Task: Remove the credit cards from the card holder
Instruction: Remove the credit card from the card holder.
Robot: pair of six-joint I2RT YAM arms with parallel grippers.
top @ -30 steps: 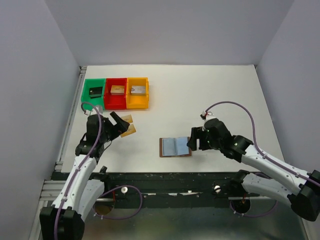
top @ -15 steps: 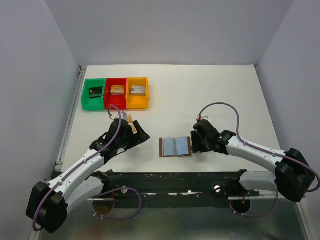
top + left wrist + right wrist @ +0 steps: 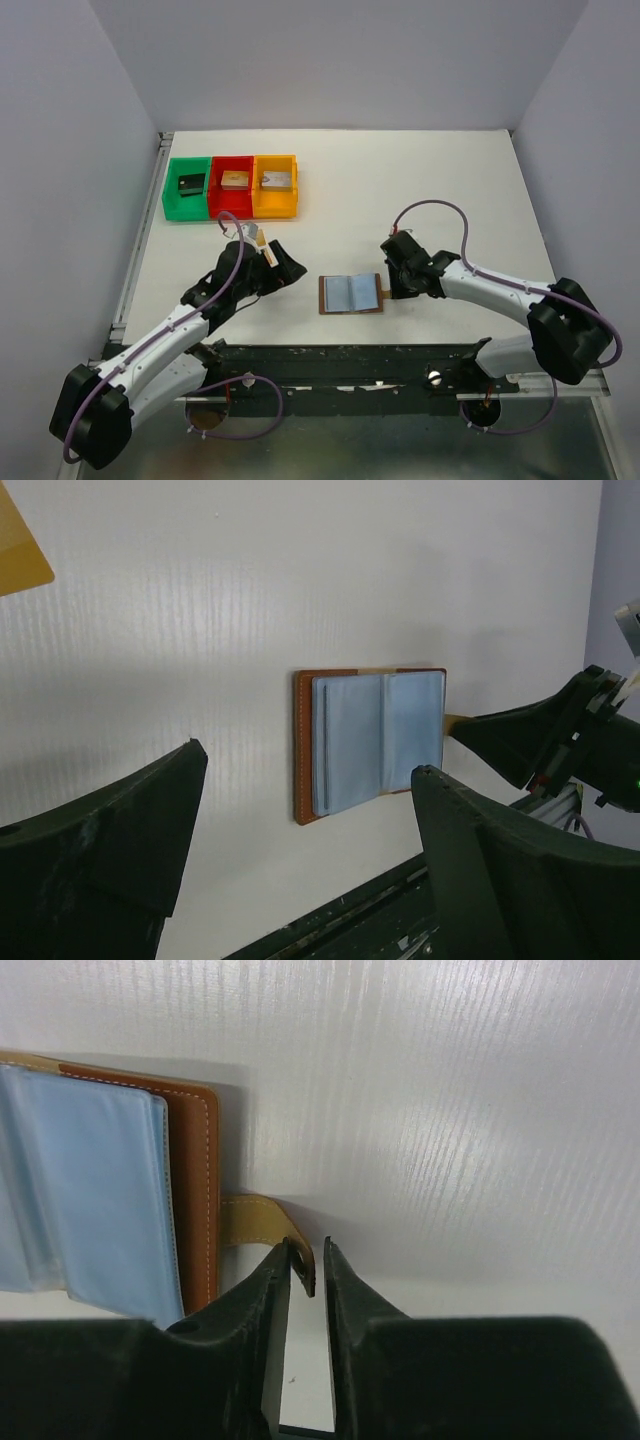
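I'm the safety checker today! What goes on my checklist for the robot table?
Surface: white table, flat.
Job's things: card holder lies open; one tan-gold card lies out on the table.
Clutter: green bin, red bin, orange bin, a small block in each.
Grippers: left gripper open, apart from the holder; right gripper, fingers either side of the snap tab, grip unclear.
Cables: purple cables loop above both arms.
Surroundings: grey walls.

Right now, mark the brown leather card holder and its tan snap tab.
Brown leather card holder [image 3: 370,742]: left wrist view, pale blue inner pocket.
Tan snap tab [image 3: 255,1222]: right wrist view, strap middle.
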